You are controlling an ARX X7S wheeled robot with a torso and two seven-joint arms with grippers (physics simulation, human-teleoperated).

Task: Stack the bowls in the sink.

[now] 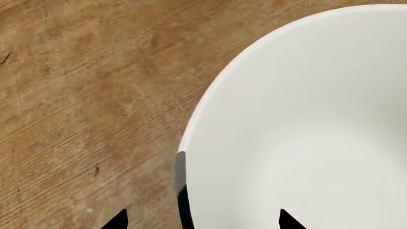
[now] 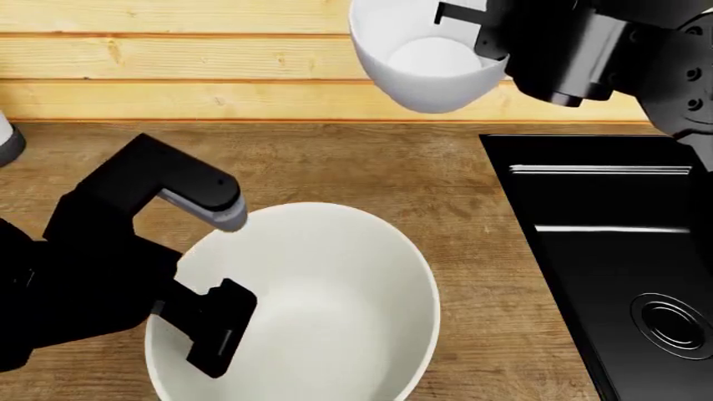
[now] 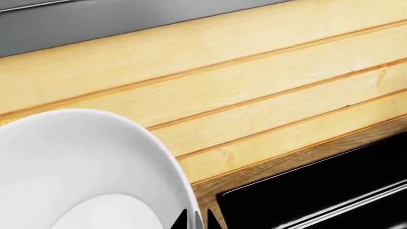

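Over the wooden counter (image 2: pixel 368 167) in the head view, the left end effector (image 2: pixel 217 334) is open around the rim of the cream bowl (image 2: pixel 334 309), one black finger inside the wall. This bowl sits low at the view's front, well left of the sink (image 2: pixel 602 251). Higher up, near the plank wall (image 2: pixel 167 75), the right end effector (image 2: pixel 468 33) holds the smaller white bowl (image 2: pixel 429 71) by its rim, lifted clear of the counter and tilted. The sink is glossy black, one round drain (image 2: pixel 674 322) showing at the right edge; neither bowl is in it.

Seen from the left wrist, the cream bowl (image 1: pixel 305 133) fills much of the picture above the counter (image 1: pixel 83 95); a dark finger (image 1: pixel 182 195) stands on each side of the rim, not closed on the wall.

Seen from the right wrist, the white bowl (image 3: pixel 83 176) lies near, with the fingertips (image 3: pixel 190 220) pinching its rim. Behind it are the plank wall (image 3: pixel 254 95) and a corner of the sink (image 3: pixel 330 191).
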